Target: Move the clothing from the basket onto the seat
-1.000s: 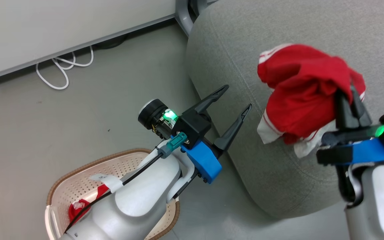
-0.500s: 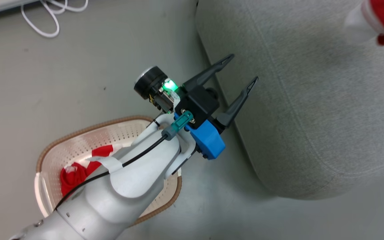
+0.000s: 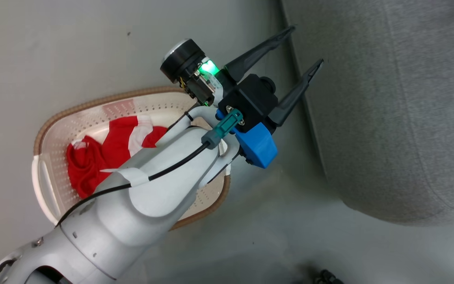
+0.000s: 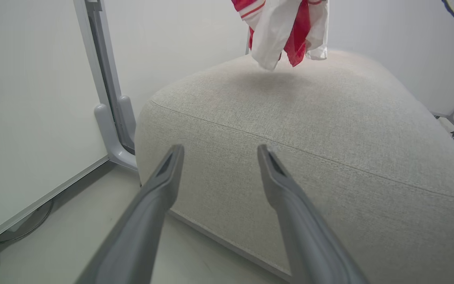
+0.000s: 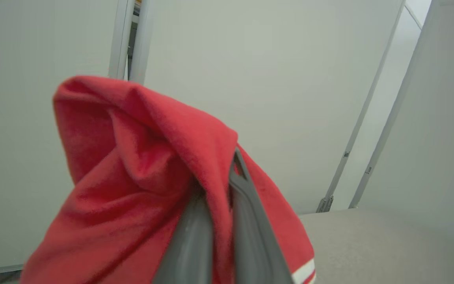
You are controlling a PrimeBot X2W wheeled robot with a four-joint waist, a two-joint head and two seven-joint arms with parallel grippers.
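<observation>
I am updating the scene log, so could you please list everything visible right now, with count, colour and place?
basket: one, cream with a brown rim, on the floor beside the seat.
garment in the basket: one, red and white, crumpled inside.
held garment: one, red and white, hanging over the seat.
seat: one, light grey, on the floor to the right of the basket in the head view.
panels: several, pale with grey posts, standing behind the seat.
floor: grey, under everything.
left arm: one, pale grey, reaching over the basket.
left gripper: one, dark, open, at the seat's edge.
right gripper: one, dark, shut on the held garment.
</observation>
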